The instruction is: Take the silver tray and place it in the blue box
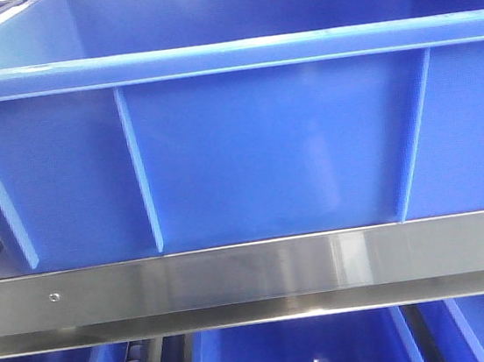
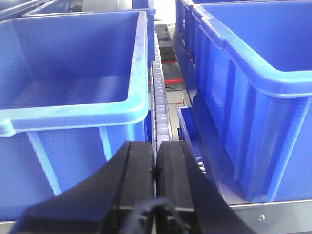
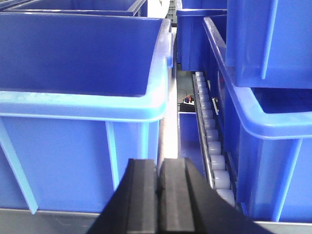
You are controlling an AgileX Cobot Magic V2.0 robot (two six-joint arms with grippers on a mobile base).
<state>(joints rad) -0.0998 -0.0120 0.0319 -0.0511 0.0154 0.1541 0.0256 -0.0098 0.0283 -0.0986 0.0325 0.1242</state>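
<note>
A large blue box [image 1: 227,56] with a thick rim and vertical ribs fills the front view, standing on a shelf. It seems to be the crate at the right of the left wrist view [image 2: 273,73] and at the left of the right wrist view [image 3: 83,105]. The silver tray is out of view in every frame. My left gripper [image 2: 155,146] is shut and empty, low in front of the gap between two crates. My right gripper [image 3: 158,163] is shut and empty, just in front of the box's right corner.
A steel shelf rail [image 1: 253,272] runs across below the box. Further blue crates stand beside it [image 2: 73,73] [image 3: 273,117] and on the level below [image 1: 298,351]. Roller tracks [image 2: 158,97] [image 3: 209,136] run back between the crates.
</note>
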